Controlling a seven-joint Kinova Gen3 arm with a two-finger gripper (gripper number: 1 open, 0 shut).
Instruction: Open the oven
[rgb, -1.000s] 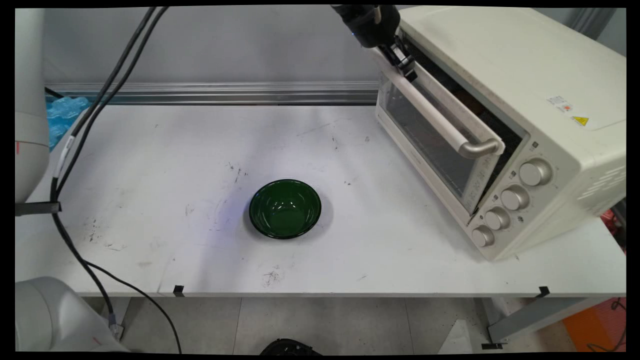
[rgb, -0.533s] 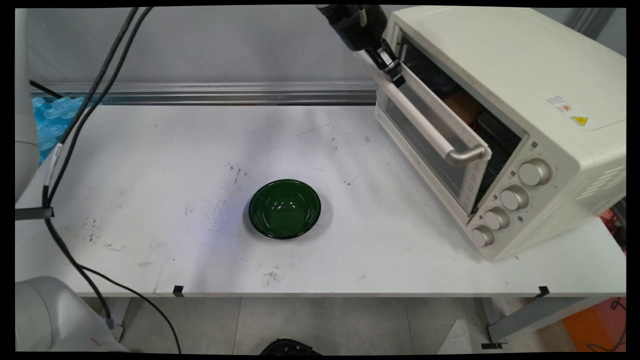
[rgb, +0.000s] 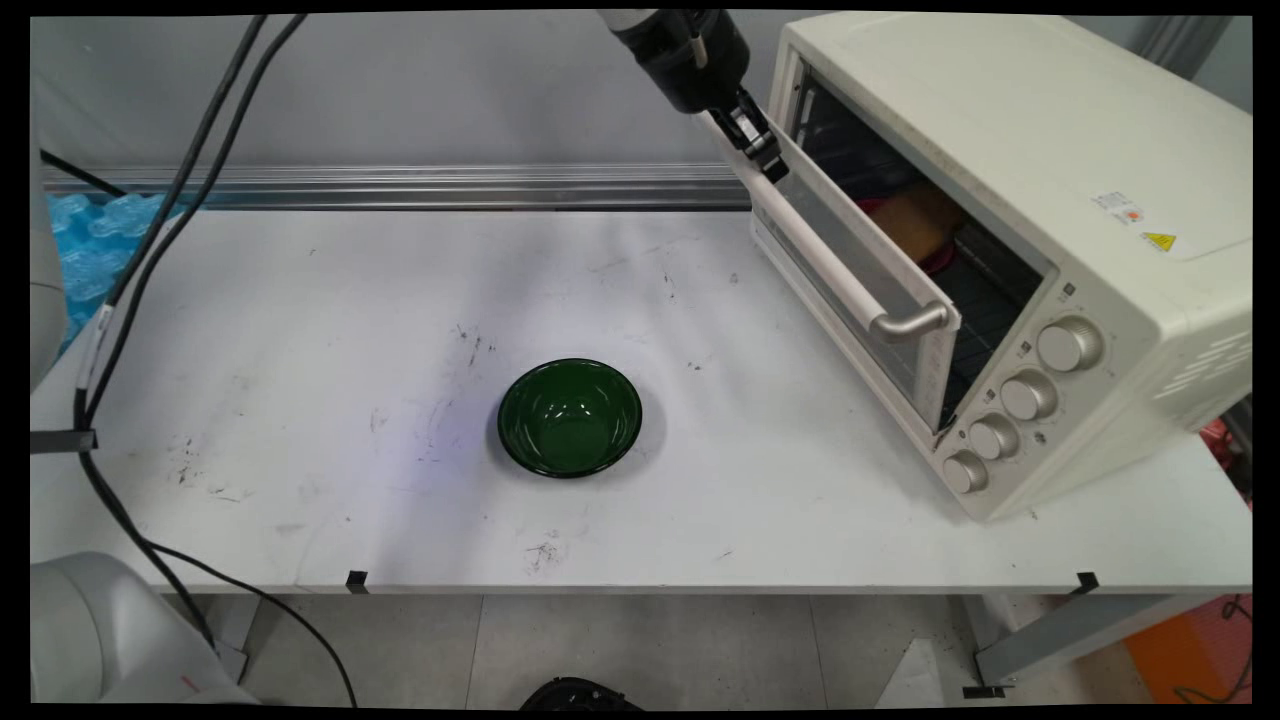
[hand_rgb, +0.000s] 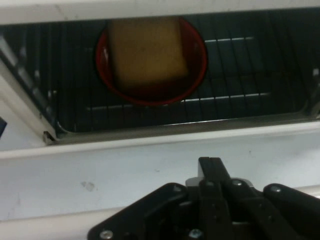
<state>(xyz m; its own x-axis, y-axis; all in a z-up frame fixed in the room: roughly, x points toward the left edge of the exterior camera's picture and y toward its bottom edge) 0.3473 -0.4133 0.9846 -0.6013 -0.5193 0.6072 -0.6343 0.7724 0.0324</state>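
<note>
Tool (rgb: 760, 155) shut at oven door (rgb: 850, 270); bread (hand_rgb: 147, 47) inside, green bowl (rgb: 570, 416) apart.

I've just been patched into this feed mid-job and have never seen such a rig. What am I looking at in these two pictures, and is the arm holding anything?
You are watching a white robot arm with a black two-finger gripper working at a white table.

The main view comes from a fixed camera above the table's near side. The hand view comes from a camera on the gripper, looking past it.

On the table stand a cream toaster oven at the right and an empty dark green bowl near the middle. The gripper is at the far end of the oven door's handle, and the oven door is partly open. I cannot tell whether the gripper grips the handle.

Inside the oven, on the wire rack, sits a red dish with a yellowish-brown slab, perhaps bread.
</note>
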